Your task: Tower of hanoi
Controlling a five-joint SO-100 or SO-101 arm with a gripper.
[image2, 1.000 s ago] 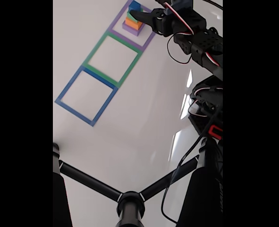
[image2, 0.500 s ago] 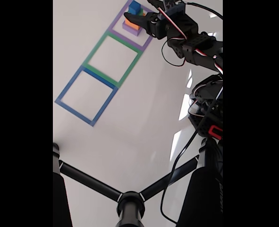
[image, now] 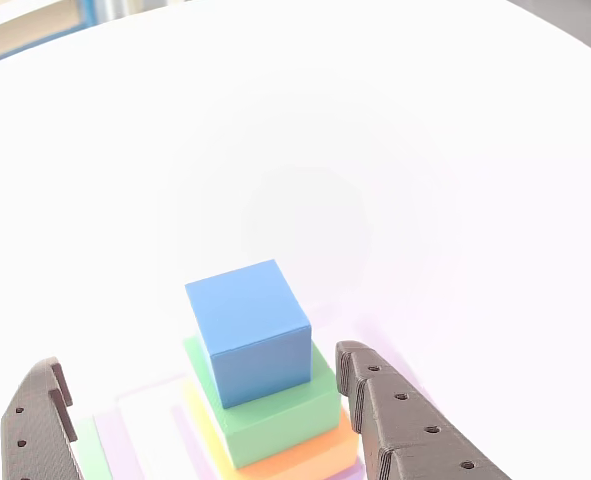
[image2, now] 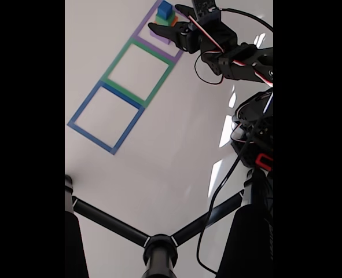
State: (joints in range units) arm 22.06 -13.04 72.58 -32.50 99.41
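A: What has changed with the hand (image: 205, 420) over the last second?

B: In the fixed view the arm (image2: 234, 55) has shifted a little left and toward the near side of the desk (image2: 176, 168), and the hand now sits right at the stack. It looks like an approach to the first lift, with no block moved yet.

A: Is it holding anything?

B: No. In the other view its two fingers (image: 405, 425) are spread wide, one on each side of the stack, and touch nothing. The gap is broader than the blue block (image: 250, 330).

A: Where is the tower?

B: All in one pile inside the purple outline (image2: 143, 36): blue on top, green block (image: 275, 410) under it, orange block (image: 305, 455) below that, and a sliver of purple block (image: 347, 468) at the bottom.

A: And round about?

B: The green outline (image2: 114, 65) and blue outline (image2: 81, 110) lie empty next along the row. A black stand (image2: 159, 249) crosses the near foreground, well apart from the squares. Nothing blocks the blue block; the risk would be the fingers catching the green one if they close too low.
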